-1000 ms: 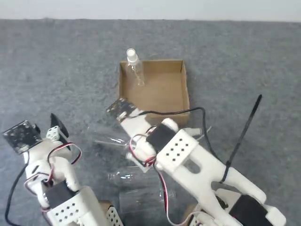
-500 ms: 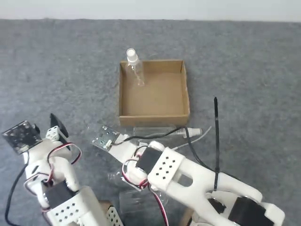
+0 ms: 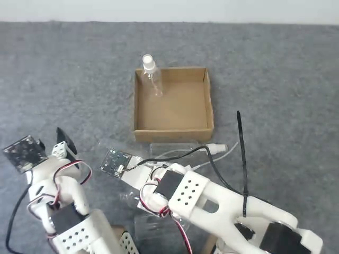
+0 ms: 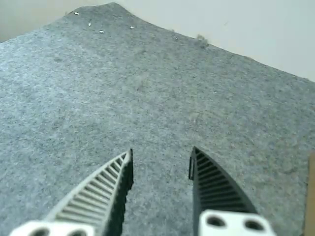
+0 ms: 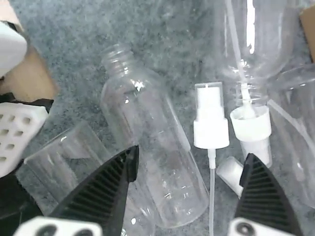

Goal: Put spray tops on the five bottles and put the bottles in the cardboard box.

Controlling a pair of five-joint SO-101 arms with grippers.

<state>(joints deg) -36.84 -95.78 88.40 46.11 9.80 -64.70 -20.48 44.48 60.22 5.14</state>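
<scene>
The cardboard box [image 3: 172, 123] stands open at mid-table, and a capped clear bottle [image 3: 151, 75] leans in its back left corner. Clear bottles [image 3: 175, 147] and a white spray top [image 3: 218, 147] lie on the mat just in front of the box. In the right wrist view my right gripper [image 5: 192, 156] is open above an uncapped clear bottle [image 5: 152, 147] lying on its side, with a loose spray top [image 5: 210, 123] and a second one [image 5: 251, 129] beside it. My left gripper [image 4: 161, 155] is open over bare grey mat at the front left [image 3: 63, 142].
Grey felt mat [image 3: 275, 69] covers the table. A clear plastic bottle [image 5: 64, 157] lies near the front edge under the right arm [image 3: 212, 201]. A black cable tie [image 3: 241, 143] sticks up from that arm. Open mat lies left and right of the box.
The right arm has drawn back from the box's front wall toward the front left, now over the lying bottles. The left arm has not moved.
</scene>
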